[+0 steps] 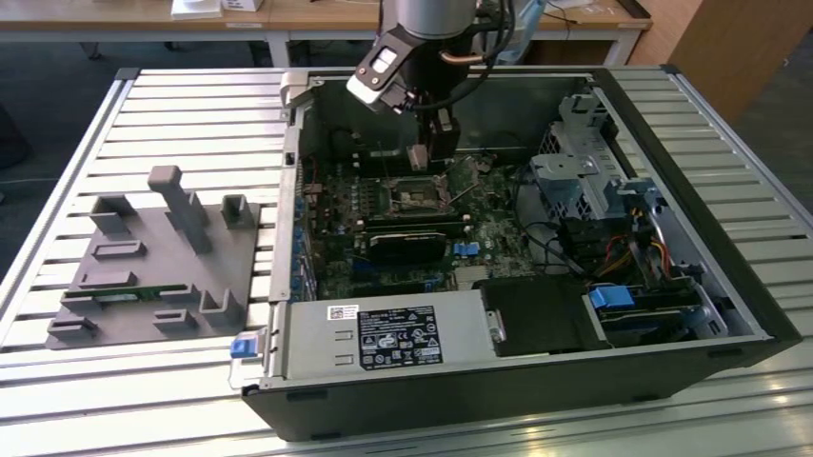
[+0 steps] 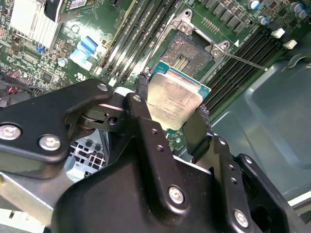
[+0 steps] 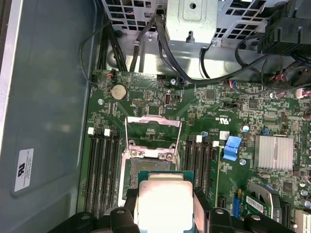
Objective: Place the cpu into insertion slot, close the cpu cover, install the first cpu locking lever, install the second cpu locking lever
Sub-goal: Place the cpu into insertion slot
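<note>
Since the gripper (image 2: pixel 174 97) is clamped on two opposite edges of the chip (image 2: pixel 176 103), which hangs inside the case (image 1: pixel 534 390) near the open socket (image 3: pixel 146 167) but clear of it, step one, seating the chip, looks to be in hand. The cover (image 3: pixel 153 130) stands flipped up, so the job calls for squaring the chip to the socket and keeping it flat.

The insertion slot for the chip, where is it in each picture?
Exterior view: the insertion slot, mid-board, under the claw.
Second wrist view: the slot lies just beyond the cpu that the claw grips.
First wrist view: the slot is partly hidden behind the cpu.
Shared landmark: the blue connector on the green board.
</note>
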Tool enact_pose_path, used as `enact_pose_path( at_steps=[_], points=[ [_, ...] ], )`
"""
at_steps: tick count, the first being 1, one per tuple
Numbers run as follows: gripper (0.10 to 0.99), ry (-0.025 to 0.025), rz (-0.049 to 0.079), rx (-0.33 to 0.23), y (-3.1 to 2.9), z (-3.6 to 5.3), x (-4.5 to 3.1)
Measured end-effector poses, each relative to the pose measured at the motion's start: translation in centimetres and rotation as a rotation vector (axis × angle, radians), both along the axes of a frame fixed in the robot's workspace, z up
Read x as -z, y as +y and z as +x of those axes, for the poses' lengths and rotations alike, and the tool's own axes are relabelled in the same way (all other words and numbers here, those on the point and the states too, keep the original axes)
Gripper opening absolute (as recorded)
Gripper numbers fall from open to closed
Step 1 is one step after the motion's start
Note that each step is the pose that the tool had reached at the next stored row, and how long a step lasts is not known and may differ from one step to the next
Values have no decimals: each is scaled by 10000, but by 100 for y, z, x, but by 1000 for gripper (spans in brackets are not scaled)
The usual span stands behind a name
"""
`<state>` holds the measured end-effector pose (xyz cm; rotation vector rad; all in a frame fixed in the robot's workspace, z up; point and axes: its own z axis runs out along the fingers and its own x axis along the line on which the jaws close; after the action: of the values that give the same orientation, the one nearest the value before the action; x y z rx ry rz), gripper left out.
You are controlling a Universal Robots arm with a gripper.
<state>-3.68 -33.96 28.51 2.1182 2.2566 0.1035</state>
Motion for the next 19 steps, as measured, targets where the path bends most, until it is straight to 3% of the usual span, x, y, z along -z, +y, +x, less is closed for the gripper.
enact_pose_path(
  at_steps=[19],
  points=[
    [533,0,0,0,0,0,37]
  ],
)
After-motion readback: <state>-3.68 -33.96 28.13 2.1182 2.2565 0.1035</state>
